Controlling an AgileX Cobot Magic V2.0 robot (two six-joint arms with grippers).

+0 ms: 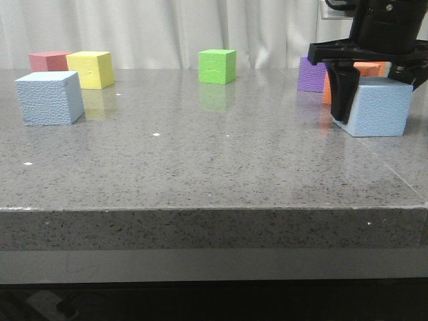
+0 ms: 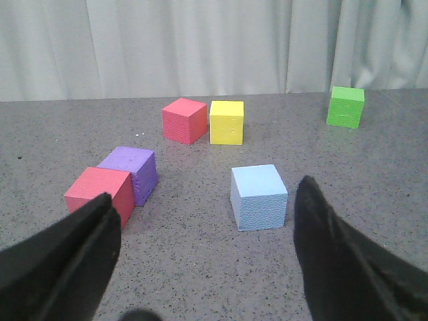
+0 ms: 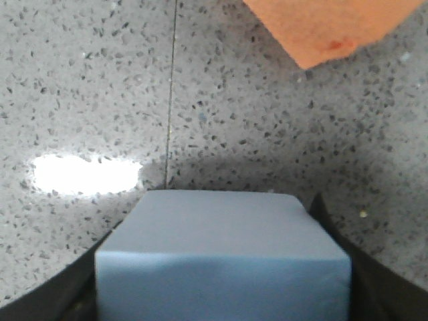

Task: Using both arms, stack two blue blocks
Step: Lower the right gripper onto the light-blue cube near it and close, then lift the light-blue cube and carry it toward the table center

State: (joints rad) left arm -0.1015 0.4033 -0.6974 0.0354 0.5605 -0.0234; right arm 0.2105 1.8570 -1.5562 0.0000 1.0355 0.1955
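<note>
Right gripper (image 1: 372, 100) is down over the right blue block (image 1: 376, 107) at the table's (image 1: 200, 167) 3 o'clock edge. Fingers sit on either side of it, and the right wrist view shows the block (image 3: 221, 257) filling the gap between them. We can't tell if the pads are actually pressing yet; block looks seated on the table, not lifted.

Left gripper (image 2: 207, 254) is spread wide, holding nothing, hovering. The other blue block (image 2: 259, 197) sits just ahead of it, slightly toward the right finger, at about 1 o'clock from the gap. In the front view that block (image 1: 49, 97) is at the table's 9 o'clock side, in front of the yellow cube (image 1: 91, 69) and red cube (image 1: 48, 61).

Key relation: the two blue blocks are well apart, one at each side, each next to its own arm. Cubes, so no long axis to worry about. We judge the right block goes across to 9 o'clock or both meet mid-table. Orange cube (image 1: 369, 69) and purple cube (image 1: 311, 73) sit close behind the right block; lift straight up first.
</note>
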